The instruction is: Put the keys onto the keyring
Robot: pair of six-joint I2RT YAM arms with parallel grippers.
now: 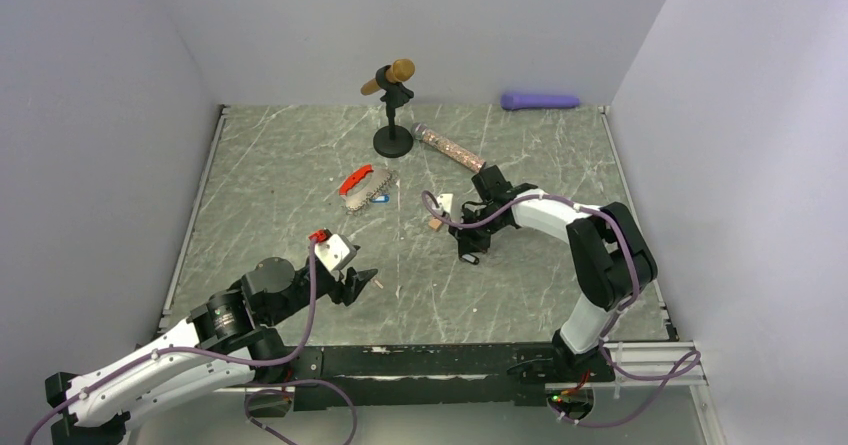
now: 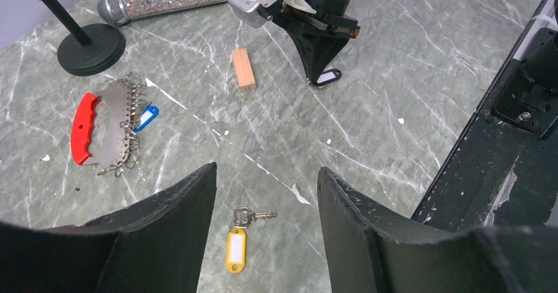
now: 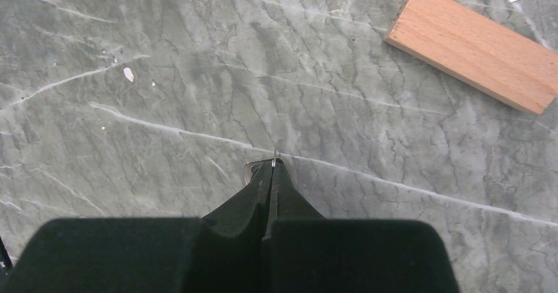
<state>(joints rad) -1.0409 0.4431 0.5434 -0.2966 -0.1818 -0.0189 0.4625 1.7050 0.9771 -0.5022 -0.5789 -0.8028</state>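
1. Table (image 1: pixel 260 165): slick, marbled and stone-like; flat keys may skid instead of lifting.
2. Left gripper (image 2: pixel 266 169): jaws apart over the yellow-tagged key (image 2: pixel 237 240). Right gripper (image 3: pixel 272 168): jaws together at the black-tagged key (image 2: pixel 327 77), hold unclear.
3. Keyring (image 2: pixel 82 128): red curved handle, silvery looped metal, lying mid-table, well apart from both.
4. Both keys: thin metal, smooth plastic tags; likely to slip.

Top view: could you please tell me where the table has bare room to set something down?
Free: the back left corner, between the left wall and the keyring; the back right, between the glittery microphone and the right wall. Crowded: the middle, around the keyring, wooden block, left pincer and right pincer.
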